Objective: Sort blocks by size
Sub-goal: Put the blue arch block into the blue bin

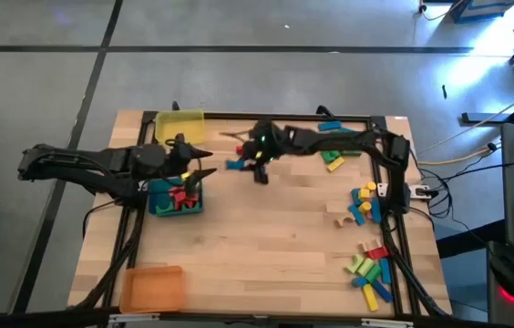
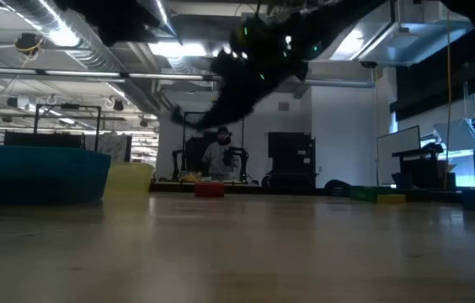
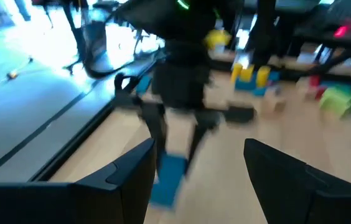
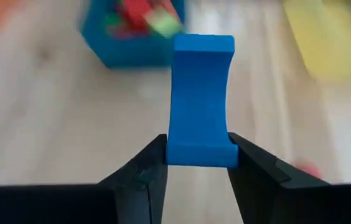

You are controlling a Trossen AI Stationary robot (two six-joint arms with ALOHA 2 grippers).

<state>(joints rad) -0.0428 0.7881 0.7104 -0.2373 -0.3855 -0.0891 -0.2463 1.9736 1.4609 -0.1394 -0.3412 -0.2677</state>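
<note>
At the left of the high view, the left pincer [image 1: 198,159] hangs with its jaws wide and nothing in them, well above the blue tray [image 1: 159,206], which already holds red and green blocks.

To its right, near the upper middle of the frame, the right pincer [image 1: 250,167] is closed on a blue block [image 1: 235,165]. The tray lies to the lower left of this block, so the right arm must carry it that way, and the left arm stands in the path.

The right wrist view shows what the high view does not: the blue block [image 4: 200,99] has a waisted shape, and its long axis points forward from the fingers [image 4: 144,171], toward the tray. Most of the loose blocks [image 1: 366,205] lie toward the right side of the bench [image 1: 266,246]. Probably the left wrist view shows the same block, but it is blurred.
</note>
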